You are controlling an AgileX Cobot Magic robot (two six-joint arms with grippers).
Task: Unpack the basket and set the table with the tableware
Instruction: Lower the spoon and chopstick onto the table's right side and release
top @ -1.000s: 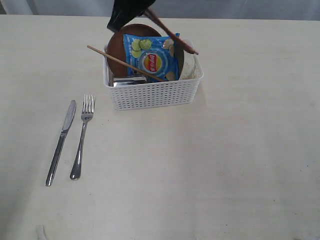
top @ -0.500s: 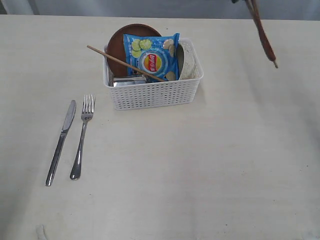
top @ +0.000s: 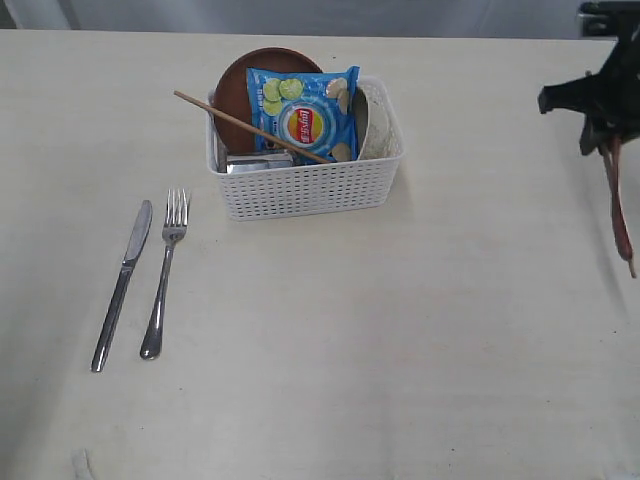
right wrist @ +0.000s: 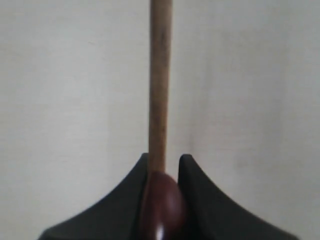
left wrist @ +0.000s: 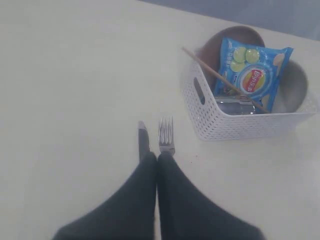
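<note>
Right gripper [right wrist: 163, 162]: we are gripping the dark red-brown spoon [top: 620, 215], at three o'clock from the white perforated plastic basket [top: 300, 190].
Left gripper [left wrist: 157, 156]: we are pressing its jaws together, empty.

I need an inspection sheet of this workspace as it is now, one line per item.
Surface: pale table, no spills seen.
Job's things: knife and fork side by side on the table; plate, bowl, cup and one chopstick in the basket.
Clutter: blue chip bag in the basket.
Grippers: left gripper shut, empty; right gripper shut on spoon and second chopstick, off to the basket's side.
Cables: nothing seen.
Surroundings: grey backdrop behind the table.
</note>
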